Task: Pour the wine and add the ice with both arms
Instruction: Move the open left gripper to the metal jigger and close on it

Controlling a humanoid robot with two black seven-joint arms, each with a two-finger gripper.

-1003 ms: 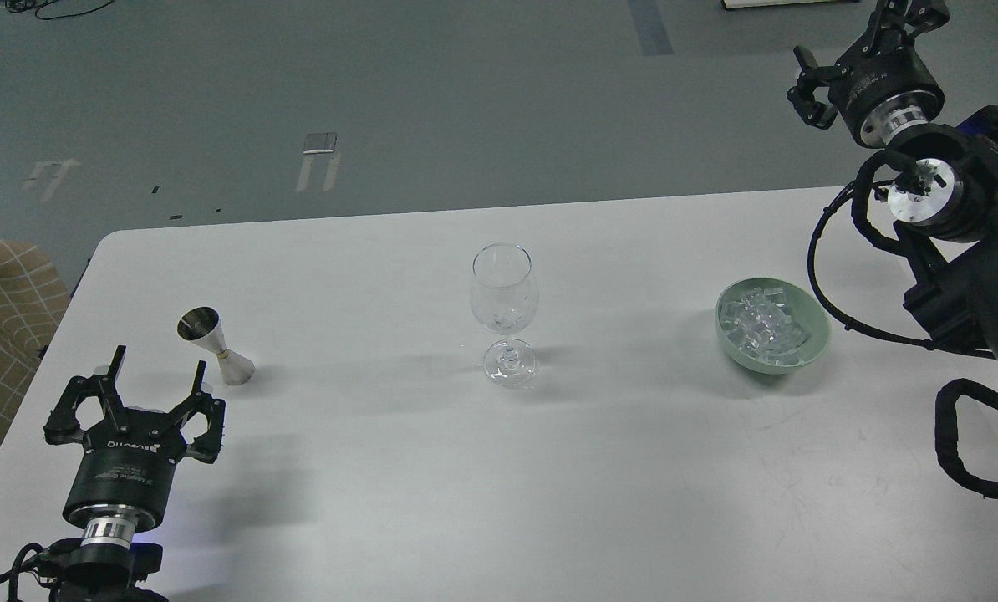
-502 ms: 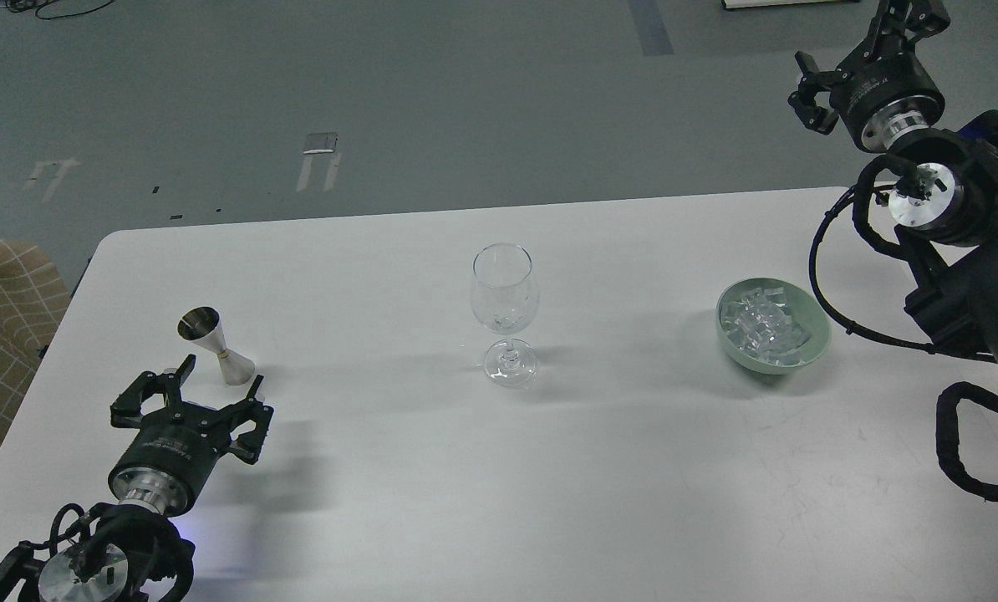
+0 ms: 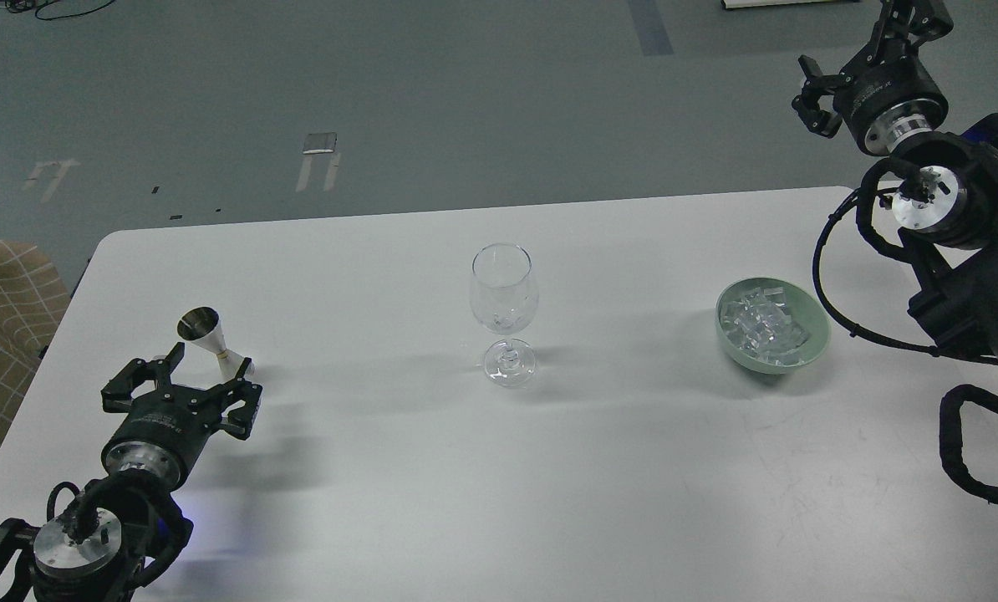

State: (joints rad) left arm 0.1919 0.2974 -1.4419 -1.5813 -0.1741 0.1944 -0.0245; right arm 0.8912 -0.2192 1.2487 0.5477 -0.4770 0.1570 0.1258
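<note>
Left tool (image 3: pixel 188 386) is spread just before the jigger (image 3: pixel 215 343) near the tabletop's left edge. Jigger could be tipped if clipped off-centre. Right tool (image 3: pixel 863 54) is open.

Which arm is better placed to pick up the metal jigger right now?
Left. The left gripper sits open just in front of the jigger, its jaws not yet around its base. The right gripper is raised far off, beyond the table's opposite corner.

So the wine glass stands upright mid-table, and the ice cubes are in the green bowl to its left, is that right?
One thing is off: the head view shows the green bowl of ice cubes to the right of the wine glass, not its left. The glass does stand upright mid-table.
</note>
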